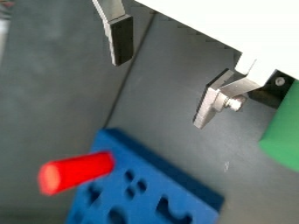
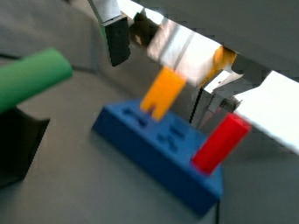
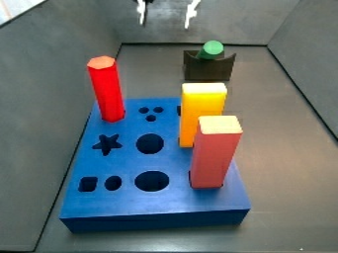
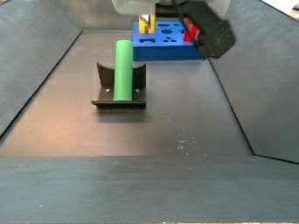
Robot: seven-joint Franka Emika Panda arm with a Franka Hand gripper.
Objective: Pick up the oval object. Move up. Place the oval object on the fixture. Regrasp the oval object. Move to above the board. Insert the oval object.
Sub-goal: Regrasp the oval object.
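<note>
The oval object, a green peg point(image 4: 124, 68), lies on the black fixture point(image 4: 118, 94). Seen end-on in a side view, the peg point(image 3: 211, 47) is on the fixture point(image 3: 209, 68) behind the blue board point(image 3: 152, 163). My gripper point(image 3: 168, 12) is open and empty, high at the top edge, apart from the peg. In a wrist view the gripper point(image 1: 163, 74) has only grey floor between its fingers point(image 1: 118, 39). In a wrist view the gripper point(image 2: 162, 74) is open, with the green peg point(image 2: 35, 77) off to one side and the board point(image 2: 146, 140) beyond the fingers.
A red hexagonal peg point(image 3: 105, 87), a yellow block point(image 3: 203, 111) and a pink block point(image 3: 215, 148) stand in the board. The red peg also shows in both wrist views point(image 1: 76, 172) point(image 2: 222, 144). Grey walls point(image 3: 53, 79) enclose the floor.
</note>
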